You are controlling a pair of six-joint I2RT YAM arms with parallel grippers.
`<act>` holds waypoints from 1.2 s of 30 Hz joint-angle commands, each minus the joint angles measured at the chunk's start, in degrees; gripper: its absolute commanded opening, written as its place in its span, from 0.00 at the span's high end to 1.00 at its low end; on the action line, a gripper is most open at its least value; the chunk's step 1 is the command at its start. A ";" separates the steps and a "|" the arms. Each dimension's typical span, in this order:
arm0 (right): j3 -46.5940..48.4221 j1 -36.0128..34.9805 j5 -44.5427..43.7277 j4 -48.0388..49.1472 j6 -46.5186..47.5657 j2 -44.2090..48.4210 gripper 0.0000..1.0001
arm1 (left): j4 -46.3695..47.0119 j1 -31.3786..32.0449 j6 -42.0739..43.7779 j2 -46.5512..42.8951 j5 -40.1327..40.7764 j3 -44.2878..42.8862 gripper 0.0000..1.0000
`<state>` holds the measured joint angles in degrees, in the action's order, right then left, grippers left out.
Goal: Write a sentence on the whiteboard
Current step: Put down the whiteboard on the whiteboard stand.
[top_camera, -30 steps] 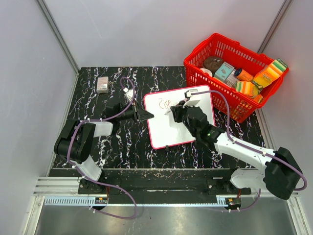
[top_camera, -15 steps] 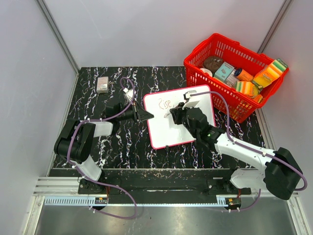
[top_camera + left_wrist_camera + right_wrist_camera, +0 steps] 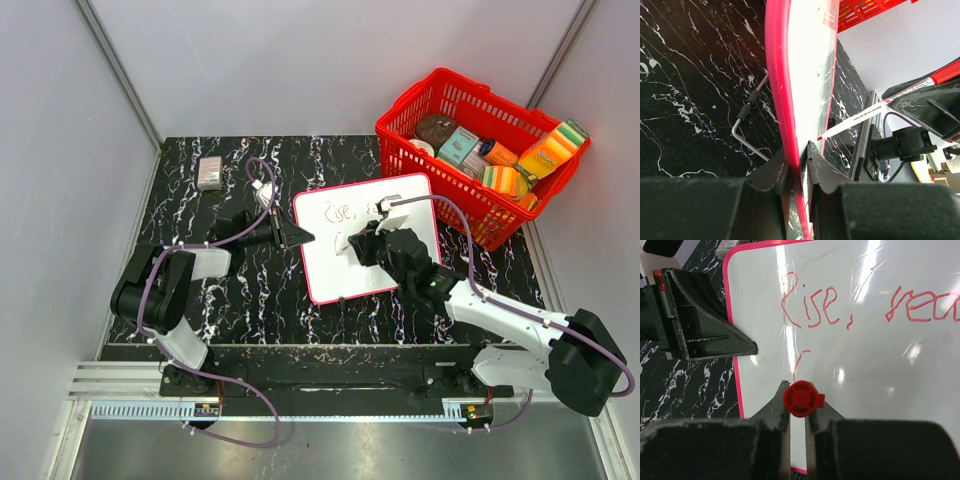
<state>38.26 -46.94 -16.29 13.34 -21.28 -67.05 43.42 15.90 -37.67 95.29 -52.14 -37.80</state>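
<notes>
The whiteboard (image 3: pixel 335 272) lies tilted on the black marble table, its thin red rim (image 3: pixel 777 75) seen edge-on in the left wrist view. My left gripper (image 3: pixel 303 237) is shut on the board's left edge (image 3: pixel 799 150). My right gripper (image 3: pixel 358 243) hovers over the board, shut on a red marker (image 3: pixel 801 398) whose white barrel (image 3: pixel 875 112) slants down with its tip near the white surface. The sentence (image 3: pixel 812 307) reads "Rise," followed by a partly cut-off word in red cursive. One short red stroke (image 3: pixel 799 362) starts a second row just ahead of the marker.
A red basket (image 3: pixel 430 105) full of groceries stands at the back right, touching the board's far corner. A small pale box (image 3: pixel 209 172) lies at the back left. A bent metal wire stand shows beneath the board's edge.
My right gripper has moved down from the first row to the start of a second row, uncovering more red writing. The left gripper has held still on the board.
</notes>
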 commanded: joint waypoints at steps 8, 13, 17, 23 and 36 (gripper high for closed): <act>-0.21 -0.44 1.62 3.35 -1.31 5.17 1.00 | 1.05 1.15 5.24 -1.68 0.46 -1.05 1.00; 2.69 -0.43 0.48 4.06 -0.17 2.37 1.00 | 1.05 1.15 5.15 -1.68 0.37 -1.05 1.00; 5.59 -0.44 -0.76 3.80 0.89 -0.54 1.00 | 1.05 1.15 5.24 -1.59 0.46 -1.05 1.00; 7.09 -0.44 -1.54 3.71 1.50 -3.53 1.00 | 0.97 1.15 5.24 -1.68 0.46 -1.05 1.00; 6.65 -0.44 -7.61 0.20 3.79 -3.53 1.00 | 0.97 1.15 5.24 -1.59 0.46 -1.05 1.00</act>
<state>42.94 -47.16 -18.44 14.28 -20.16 -71.11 43.16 15.97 -37.39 95.18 -52.12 -37.89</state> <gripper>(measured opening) 0.133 0.186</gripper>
